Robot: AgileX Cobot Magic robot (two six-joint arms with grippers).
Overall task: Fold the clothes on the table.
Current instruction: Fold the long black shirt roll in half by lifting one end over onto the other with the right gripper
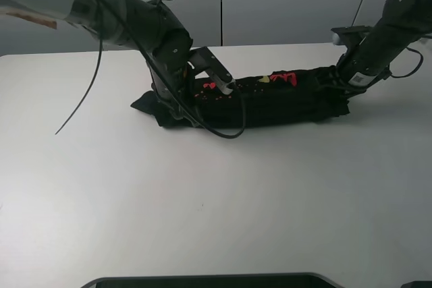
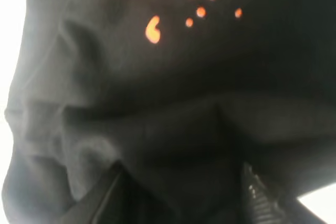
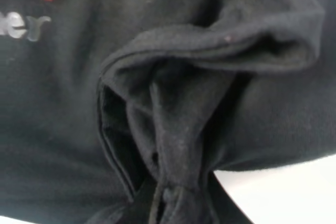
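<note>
Left gripper (image 1: 221, 80): positioned over the far half of the table (image 1: 202, 200), left of its middle. Its fingers (image 2: 257, 195) stand wide apart, and black cloth fills the gap between them. Whether they press that cloth or only straddle it cannot be told from the left wrist view.

Black T-shirt (image 1: 283, 102): gathered into one long, narrow band on the table's far half, well clear of the near edge. The long axis runs left to right, roughly parallel to the table's far edge. The left end trails past the left gripper towards the table's left side. Red and yellow print (image 1: 283, 79) shows along the band's far edge, right of the table's middle.

Right gripper (image 1: 343, 79): positioned over the far half of the table, well right of its middle, at the band's right end. Its jaws are nearly closed on a bunched fold of the shirt.

Governing relation: the band lies between the two grippers, along the line joining them. The right arm is nearer the right end and has the only confirmed hold. Judgement: any further fold across the long axis would carry that end leftward. The left grip should be confirmed first.
</note>
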